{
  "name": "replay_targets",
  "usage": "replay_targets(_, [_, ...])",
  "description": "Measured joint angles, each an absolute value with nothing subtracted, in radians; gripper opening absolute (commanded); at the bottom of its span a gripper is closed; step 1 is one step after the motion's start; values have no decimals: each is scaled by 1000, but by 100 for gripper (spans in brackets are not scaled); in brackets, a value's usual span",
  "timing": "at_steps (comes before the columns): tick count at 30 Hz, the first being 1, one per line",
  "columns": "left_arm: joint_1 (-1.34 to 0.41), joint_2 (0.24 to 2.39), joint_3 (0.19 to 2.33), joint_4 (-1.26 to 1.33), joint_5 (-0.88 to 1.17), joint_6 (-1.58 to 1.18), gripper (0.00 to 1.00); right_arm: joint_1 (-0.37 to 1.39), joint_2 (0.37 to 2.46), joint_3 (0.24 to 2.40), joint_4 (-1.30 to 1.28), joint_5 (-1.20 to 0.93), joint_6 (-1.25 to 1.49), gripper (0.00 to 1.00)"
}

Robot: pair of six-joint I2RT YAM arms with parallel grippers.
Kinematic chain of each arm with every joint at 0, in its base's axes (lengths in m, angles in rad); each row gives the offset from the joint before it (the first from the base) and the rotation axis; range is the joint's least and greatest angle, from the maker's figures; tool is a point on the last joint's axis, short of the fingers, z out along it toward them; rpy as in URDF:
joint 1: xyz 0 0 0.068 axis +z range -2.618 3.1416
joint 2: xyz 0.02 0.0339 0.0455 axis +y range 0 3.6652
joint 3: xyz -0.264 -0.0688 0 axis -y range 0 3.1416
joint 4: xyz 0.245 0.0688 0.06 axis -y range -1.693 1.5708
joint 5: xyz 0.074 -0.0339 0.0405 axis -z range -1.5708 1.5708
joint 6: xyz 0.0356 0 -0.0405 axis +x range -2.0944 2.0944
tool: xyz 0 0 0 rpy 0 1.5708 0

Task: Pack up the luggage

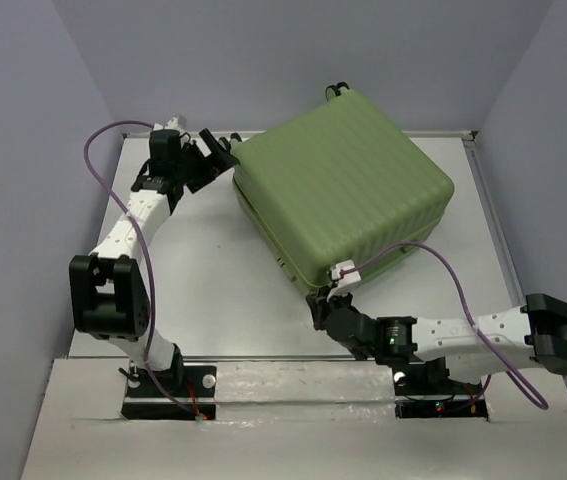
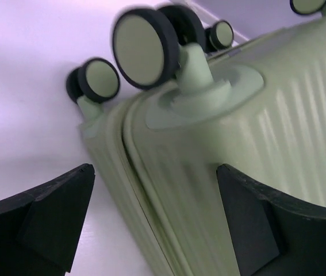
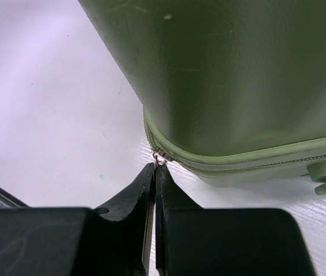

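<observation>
Evenly ribbed luggage [image 1: 348,185], round black-rimmed wheels [image 2: 145,46]

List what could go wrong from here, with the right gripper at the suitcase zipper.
1. The right gripper pinches the small zipper pull only at its very tips, so a tug could slip it free.
2. The pull sits at a corner of the luggage, where the slider may jam on the curve.
3. The left gripper is open astride the wheel-end corner, not clamping, so the case might slide on the table.
</observation>
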State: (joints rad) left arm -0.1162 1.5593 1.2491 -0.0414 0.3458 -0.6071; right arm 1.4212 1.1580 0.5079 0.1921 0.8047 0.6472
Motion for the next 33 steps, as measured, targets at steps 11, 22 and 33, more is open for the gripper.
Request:
replay_targets(11, [-99,1723,1386,46,417,-686,99,1439,1160,508,191,770,669,7])
replay_targets(22, [-106,1806,1396,107,436,-758,99,1546,1135,508,120,794,724,7])
replay_targets(33, [-124,1839,1411,110,410,-807,76,1579,1124,508,88,800,768,7])
